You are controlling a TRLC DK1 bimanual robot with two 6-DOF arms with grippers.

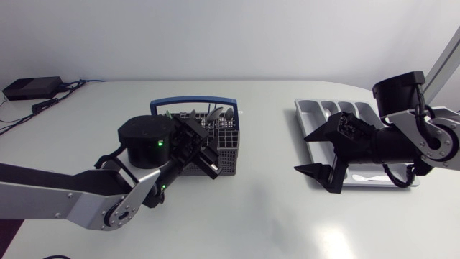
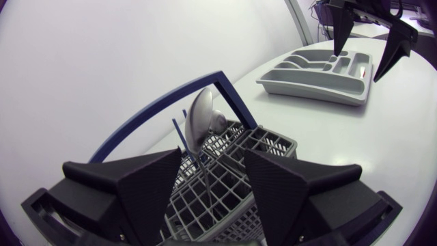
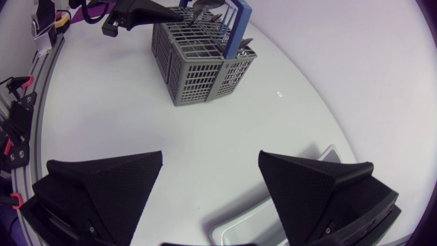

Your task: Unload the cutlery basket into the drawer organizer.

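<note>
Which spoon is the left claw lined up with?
Find the grey mesh cutlery basket with a blue hoop handle, left of the grey plastic drawer organizer. Inside it, between the left claw's open fingers, stands a shiny metal spoon; its rounded bowl points up beside the blue handle.

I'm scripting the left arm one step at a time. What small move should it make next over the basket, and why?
Probably close the left gripper on the spoon, at its handle. The spoon stands upright in the basket, between the open jaws, and neither jaw seems to touch it yet.
</note>
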